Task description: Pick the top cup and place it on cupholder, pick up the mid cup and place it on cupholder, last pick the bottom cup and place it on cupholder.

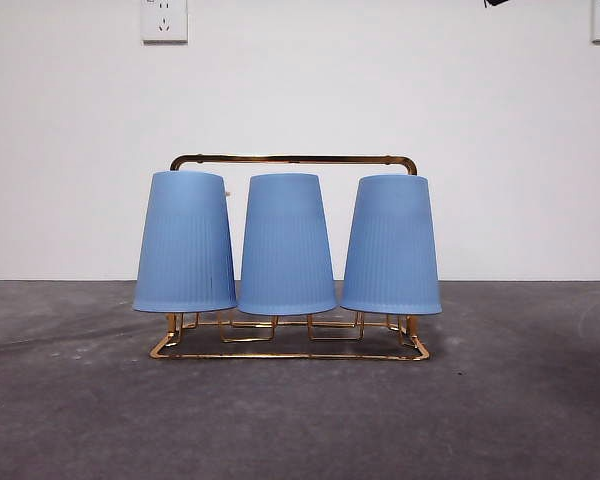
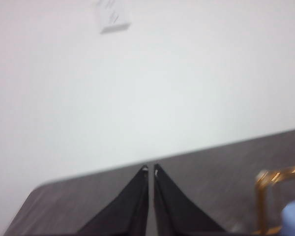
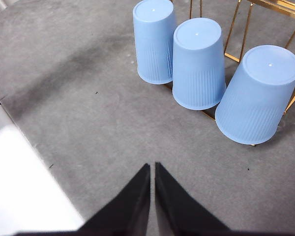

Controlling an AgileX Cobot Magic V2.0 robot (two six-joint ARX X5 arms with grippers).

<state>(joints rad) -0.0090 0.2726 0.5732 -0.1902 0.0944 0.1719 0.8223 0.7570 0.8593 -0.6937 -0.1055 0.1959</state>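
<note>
All three ribbed blue plastic cups (image 1: 287,245) sit inverted on the gold wire cupholder (image 1: 292,159); both the left gripper (image 2: 149,169) and the right gripper (image 3: 152,165) are narrow, empty, and should stay clear.

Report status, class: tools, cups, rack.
Left tool and right tool shut, empty. Three cups upside down on the rack. Nothing in the way.

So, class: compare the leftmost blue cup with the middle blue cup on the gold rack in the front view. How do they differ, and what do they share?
The leftmost cup tilts slightly, while the middle cup stands straight. The leftmost cup sits at the end of the cupholder, under the handle's bend; the middle cup has a cup on each side. Both are blue, ribbed and upside down on the rack.
</note>
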